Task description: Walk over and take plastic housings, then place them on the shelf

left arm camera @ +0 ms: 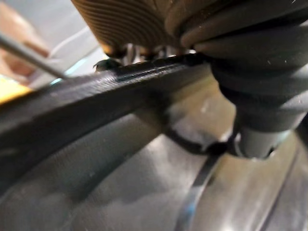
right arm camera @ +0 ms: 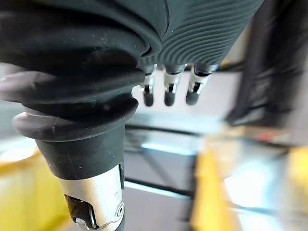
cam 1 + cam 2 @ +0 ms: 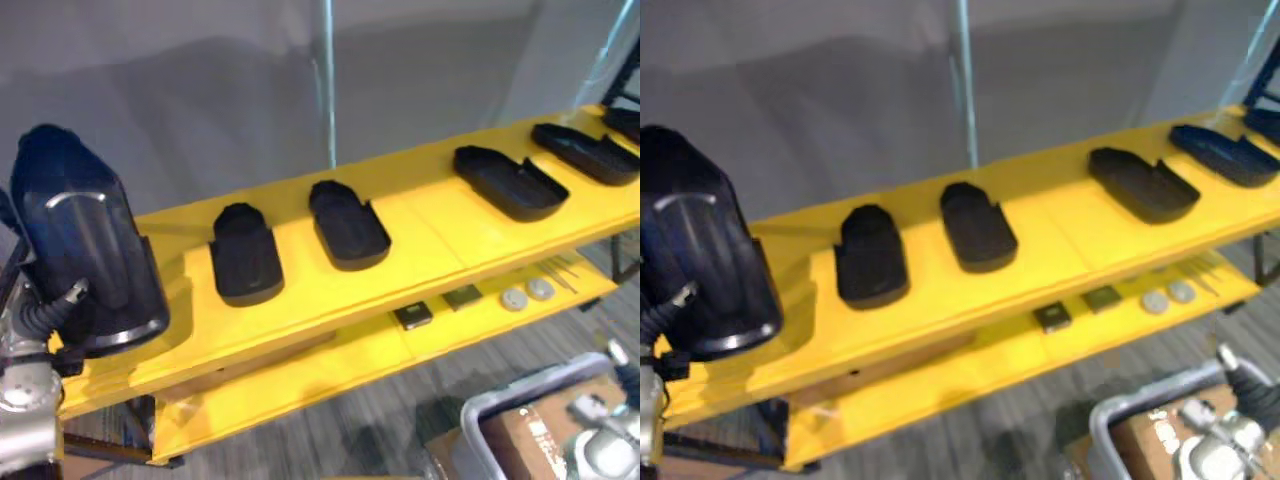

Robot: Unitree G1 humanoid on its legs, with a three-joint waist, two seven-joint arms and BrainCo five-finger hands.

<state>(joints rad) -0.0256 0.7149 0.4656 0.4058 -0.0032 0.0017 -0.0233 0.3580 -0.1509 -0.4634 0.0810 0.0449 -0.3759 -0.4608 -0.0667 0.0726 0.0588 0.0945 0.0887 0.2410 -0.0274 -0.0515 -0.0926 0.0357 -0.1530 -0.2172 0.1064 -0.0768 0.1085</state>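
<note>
My left hand [image 3: 45, 312] is shut on a large black plastic housing [image 3: 85, 250], held upright over the left end of the yellow shelf [image 3: 430, 225]. In the left wrist view the thumb [image 1: 252, 96] is clamped over the housing's rim [image 1: 110, 91]. Several more black housings lie in a row on the top board: two near the middle [image 3: 244, 255] [image 3: 348, 225] and others to the right [image 3: 510, 182] [image 3: 585, 152]. My right hand [image 3: 1220, 440] hangs low at the right, and its fingers [image 2: 166, 91] are straight with nothing in them.
The lower yellow board [image 3: 330, 370] carries two small dark squares [image 3: 413, 316] [image 3: 463, 296] and two round discs [image 3: 514, 298] [image 3: 541, 288]. A grey bin [image 3: 478, 425] with cardboard inside stands on the floor at the lower right. A grey wall lies behind the shelf.
</note>
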